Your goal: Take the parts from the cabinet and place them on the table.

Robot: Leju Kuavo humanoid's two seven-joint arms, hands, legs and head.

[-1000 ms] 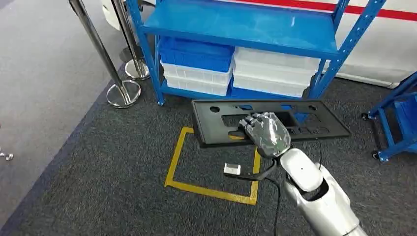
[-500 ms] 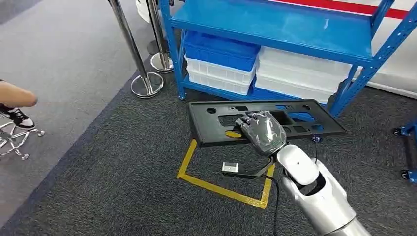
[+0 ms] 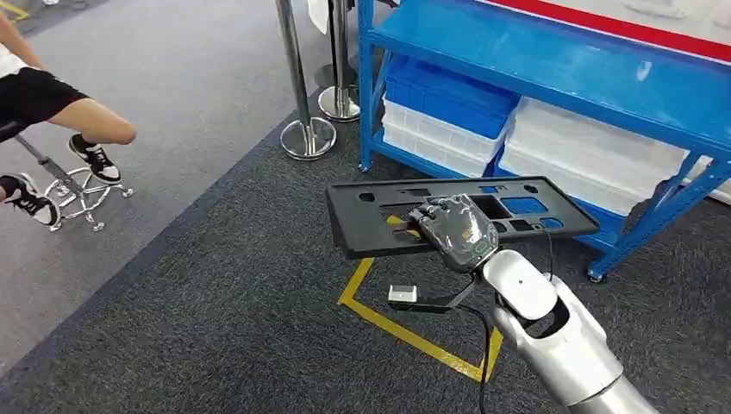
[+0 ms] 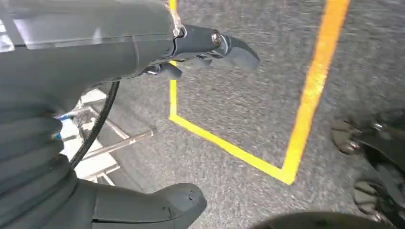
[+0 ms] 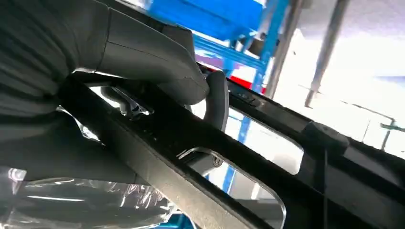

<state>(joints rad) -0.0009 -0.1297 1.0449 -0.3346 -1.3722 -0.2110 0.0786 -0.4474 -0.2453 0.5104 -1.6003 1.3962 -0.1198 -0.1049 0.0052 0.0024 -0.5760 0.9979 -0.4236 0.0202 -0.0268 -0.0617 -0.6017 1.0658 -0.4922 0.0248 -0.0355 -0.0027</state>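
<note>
Right wrist view: fingers [image 5: 217, 98] hooked through a cutout of the black plastic panel [image 5: 200, 143], thumb [image 5: 153, 55] pressed on its bar from the other side, so I read a firm grip. Head view confirms it: my right hand [image 3: 454, 231] sits on the near edge of the panel [image 3: 371, 220], roughly mid-length, and carries it flat in the air, above the dark carpet [image 3: 215, 328]. Panel is long, with several holes; blue shows through two of them. It hangs over the far side of the yellow tape square [image 3: 414, 332] marked on the carpet. A small white box [image 3: 403, 296] on a bracket hangs below the wrist, cable trailing down the silver arm [image 3: 560, 345].

Left wrist view: my left hand [image 4: 157, 71] hangs over the carpet, fingers [image 4: 229, 47] loosely extended and apart from the thumb [image 4: 162, 205], nothing between them.

Beyond the panel stands the blue shelf rack [image 3: 534, 60], with white bins [image 3: 595, 164] and a blue bin [image 3: 448, 95] on its lowest level. Two chrome stanchions [image 3: 297, 78] stand left of it. At far left a person [image 3: 52, 103] sits on a wheeled stool [image 3: 73, 185], on the lighter grey floor.
</note>
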